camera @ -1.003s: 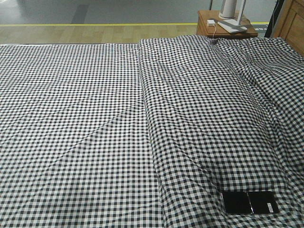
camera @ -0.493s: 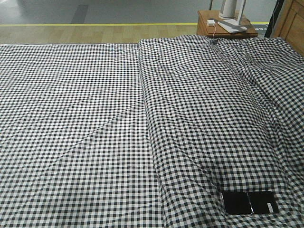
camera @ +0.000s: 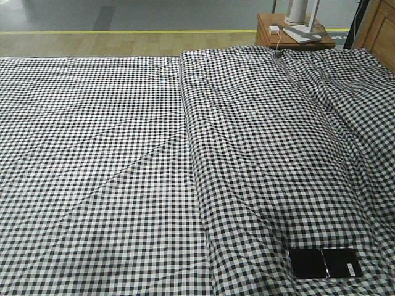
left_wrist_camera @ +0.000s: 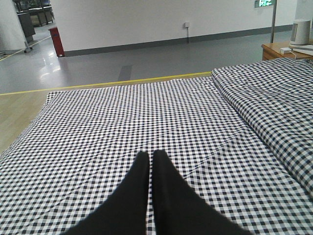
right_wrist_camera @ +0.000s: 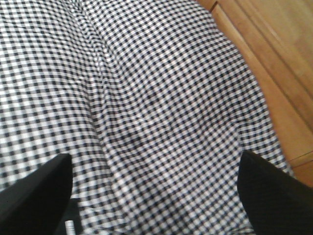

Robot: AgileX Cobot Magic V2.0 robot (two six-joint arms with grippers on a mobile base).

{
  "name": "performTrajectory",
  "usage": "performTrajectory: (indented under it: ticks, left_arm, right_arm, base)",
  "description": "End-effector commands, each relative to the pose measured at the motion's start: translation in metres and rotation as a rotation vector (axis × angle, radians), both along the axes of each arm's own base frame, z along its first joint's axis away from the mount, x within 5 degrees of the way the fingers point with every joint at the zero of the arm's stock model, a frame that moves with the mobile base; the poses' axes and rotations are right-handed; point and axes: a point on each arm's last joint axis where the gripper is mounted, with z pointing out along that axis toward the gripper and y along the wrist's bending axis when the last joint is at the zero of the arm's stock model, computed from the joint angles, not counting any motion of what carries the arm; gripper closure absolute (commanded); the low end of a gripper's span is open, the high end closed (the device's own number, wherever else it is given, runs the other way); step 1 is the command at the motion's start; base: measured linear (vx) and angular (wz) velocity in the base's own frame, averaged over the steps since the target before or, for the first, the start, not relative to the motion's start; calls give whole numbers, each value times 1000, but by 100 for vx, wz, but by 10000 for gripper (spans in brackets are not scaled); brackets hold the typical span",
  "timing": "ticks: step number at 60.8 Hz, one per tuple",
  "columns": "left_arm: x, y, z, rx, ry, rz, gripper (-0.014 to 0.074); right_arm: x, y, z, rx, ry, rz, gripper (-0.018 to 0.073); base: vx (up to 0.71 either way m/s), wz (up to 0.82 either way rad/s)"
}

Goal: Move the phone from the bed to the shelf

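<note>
The phone [camera: 325, 263], a glossy black slab with a centre crease, lies flat on the bed [camera: 123, 154] near its front right corner. The bed's black-and-white check cover is folded and creased. My left gripper [left_wrist_camera: 149, 154] is shut and empty, hovering low over the bed's flat left part. My right gripper [right_wrist_camera: 154, 156] is open wide above rumpled cover, with nothing between its fingers [right_wrist_camera: 34, 196]. A dark sliver with a white patch [right_wrist_camera: 70, 226] beside its left finger may be the phone's edge. Pale wooden boards [right_wrist_camera: 274, 54] run along the bed; I cannot tell whether they are the shelf.
A reddish-brown nightstand [camera: 290, 36] with a white device and cable stands behind the bed's far right. Light wood panelling [camera: 379, 31] rises at the right edge. A long raised fold [camera: 191, 154] runs down the middle of the cover. Grey floor with a yellow line [left_wrist_camera: 122, 82] lies beyond.
</note>
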Motion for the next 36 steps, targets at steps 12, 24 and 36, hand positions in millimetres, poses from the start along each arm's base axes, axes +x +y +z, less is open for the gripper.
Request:
performTrajectory:
  ticks: [12,24,36]
  left_arm:
    - [-1,0,15,-7,-102,3,595]
    - [-1,0,15,-7,-102,3,595]
    - [-1,0,15,-7,-102,3,595]
  right_arm:
    - [24,3,50,90,-116,59,-68]
    - [27,-31,75,250,-145,55,-64]
    - [35,-78,52,395,-82,49,-63]
  base:
    - [0,0]
    - [0,0]
    - [0,0]
